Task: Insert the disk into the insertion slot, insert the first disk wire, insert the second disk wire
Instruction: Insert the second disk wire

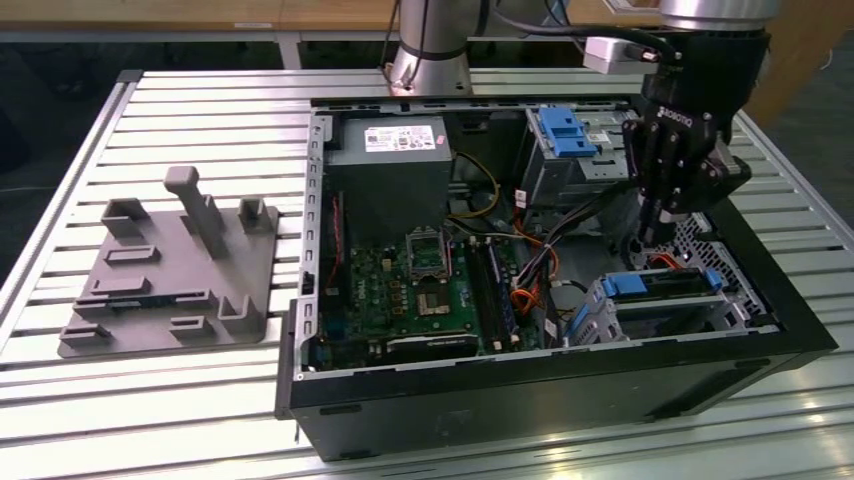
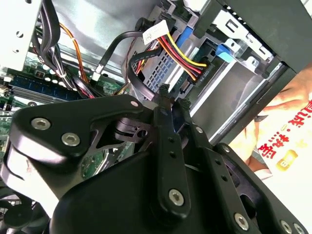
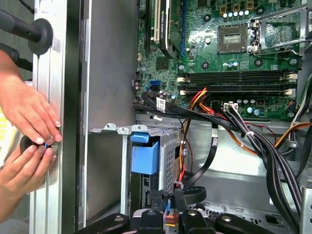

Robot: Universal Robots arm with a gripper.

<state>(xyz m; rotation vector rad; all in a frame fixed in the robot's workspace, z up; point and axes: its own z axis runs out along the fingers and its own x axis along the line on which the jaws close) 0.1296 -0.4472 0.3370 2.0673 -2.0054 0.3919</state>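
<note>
Though its fingers hide the plug, I see my gripper (image 3: pixel 167 199) clamped on a black wire (image 3: pixel 213 146). The disk (image 1: pixel 665 285) sits half-covered inside the cage (image 1: pixel 657 320), at the exterior view's near right.

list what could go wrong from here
The robot's hand grips the black cable close to loose wires; it might snag them. A person's hands are just outside the case wall, so a sideways move could hit them.
</note>
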